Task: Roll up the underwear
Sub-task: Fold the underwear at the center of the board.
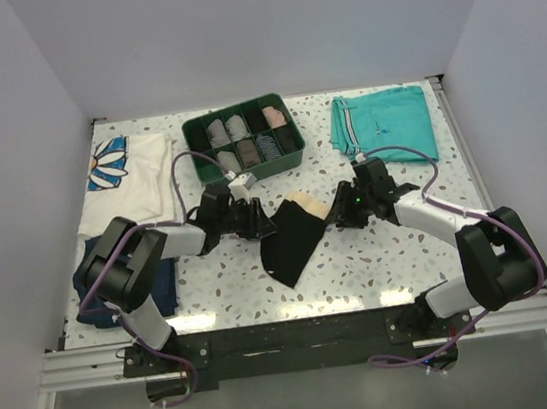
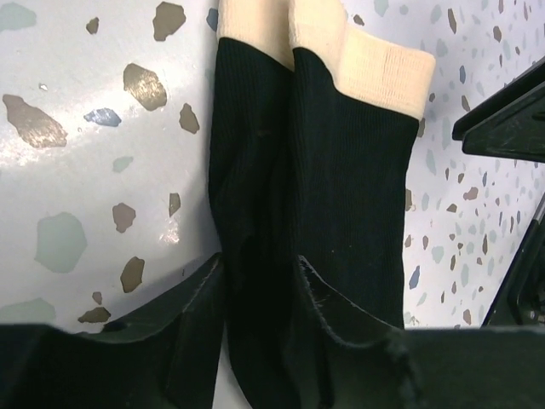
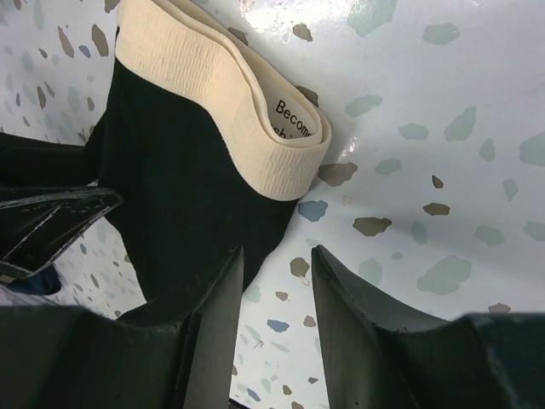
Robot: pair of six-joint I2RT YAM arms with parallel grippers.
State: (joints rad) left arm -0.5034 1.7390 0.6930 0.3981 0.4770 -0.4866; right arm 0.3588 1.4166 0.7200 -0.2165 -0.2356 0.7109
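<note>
Top view: underwear (image 1: 287, 245) lies mid-way across the table (image 1: 382, 263), black, with its beige band (image 1: 303, 202) at the far end. Left gripper (image 1: 262, 224) is at its left edge, right gripper (image 1: 337, 212) at its right, near the band. Green tray (image 1: 283, 162) of small rolls sits behind, teal shorts (image 1: 384, 124) at far right.

Left wrist: a black fold runs between the fingers (image 2: 200, 324). It is still loose, not yet pinched.

Right wrist: fingers (image 3: 358, 324) spread, speckled tabletop showing between them. The fabric edge is just beside one finger, not clamped.
</note>
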